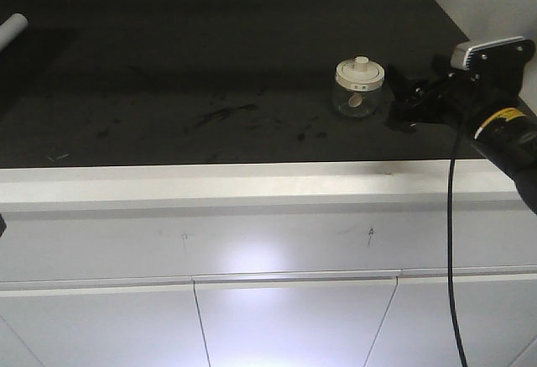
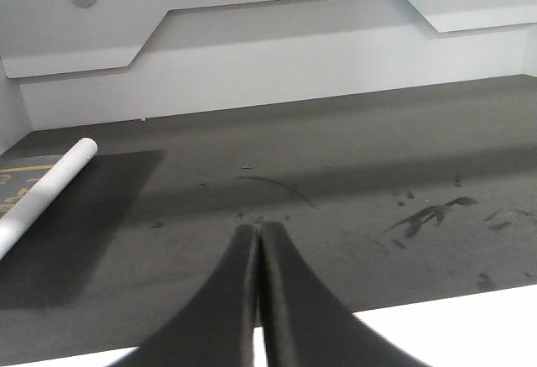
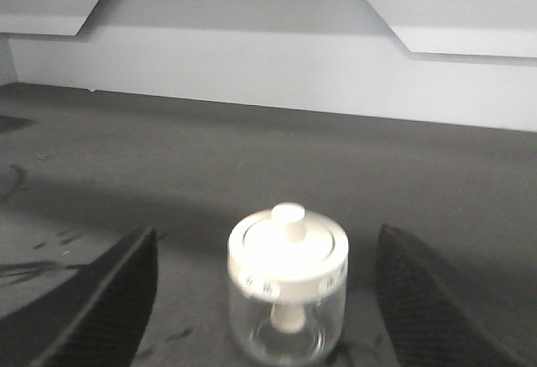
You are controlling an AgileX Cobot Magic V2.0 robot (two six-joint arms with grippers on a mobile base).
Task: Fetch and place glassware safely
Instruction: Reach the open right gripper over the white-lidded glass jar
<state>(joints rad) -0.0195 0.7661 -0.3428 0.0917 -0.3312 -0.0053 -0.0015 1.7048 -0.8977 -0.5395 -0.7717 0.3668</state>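
The glassware is a small squat clear glass jar [image 1: 359,88] with a cream-white lid and a central knob. It stands upright on the black countertop [image 1: 210,73], right of centre. My right gripper [image 1: 401,98] is open just to the right of it, fingers pointing at it. In the right wrist view the jar [image 3: 288,291] stands between the two spread fingers [image 3: 113,300], touching neither. My left gripper [image 2: 258,231] is shut and empty, low over the counter's front edge; it is out of the front view.
A white cylindrical tube [image 1: 12,28] lies at the counter's far left, also in the left wrist view [image 2: 46,191]. Dark smudges [image 1: 222,115] mark the counter's middle. A white back wall [image 3: 277,56] closes the rear. White cabinet fronts [image 1: 252,300] are below the counter edge.
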